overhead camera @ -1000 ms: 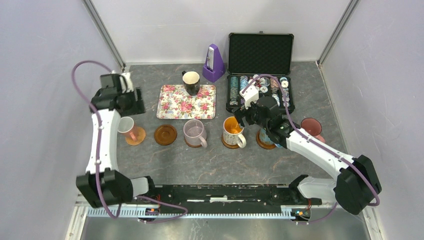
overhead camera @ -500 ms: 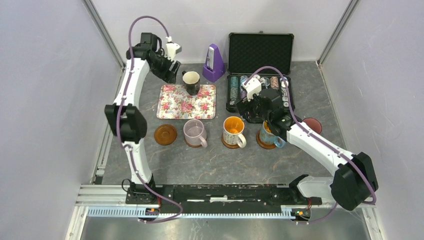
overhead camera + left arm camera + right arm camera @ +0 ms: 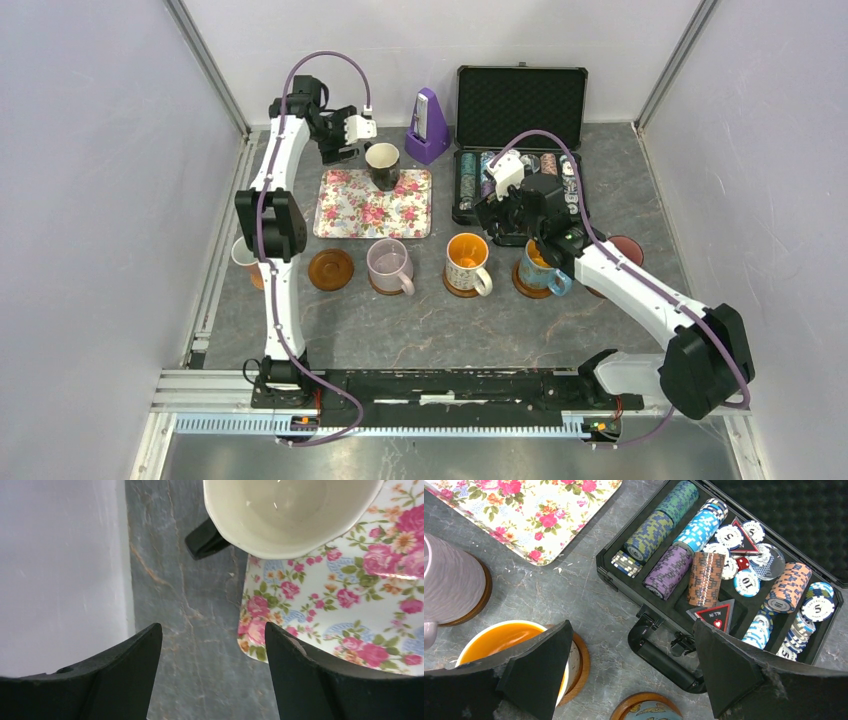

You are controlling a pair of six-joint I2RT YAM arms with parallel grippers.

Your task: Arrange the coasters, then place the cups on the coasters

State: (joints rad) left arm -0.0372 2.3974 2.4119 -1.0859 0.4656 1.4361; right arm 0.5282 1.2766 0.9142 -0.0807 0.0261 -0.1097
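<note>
Two grippers stood open and empty: the left gripper (image 3: pixel 212 640) at the floral tray's (image 3: pixel 350 210) far corner, just beside the black mug (image 3: pixel 382 164) standing on it, and the right gripper (image 3: pixel 631 635) over the poker-chip case's (image 3: pixel 520 105) handle. The lilac mug (image 3: pixel 388 265), white mug (image 3: pixel 467 262) and blue mug (image 3: pixel 545 278) sat on coasters (image 3: pixel 452 289). A bare coaster (image 3: pixel 331 269) lay to their left.

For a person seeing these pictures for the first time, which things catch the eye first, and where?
The flowered tray in the middle stands out first, with a dark mug at its far edge. To its right, an open black case shows rows of colourful poker chips. In front of the tray, a lilac mug, an orange-lined mug and a blue mug stand in a row on brown coasters.
</note>
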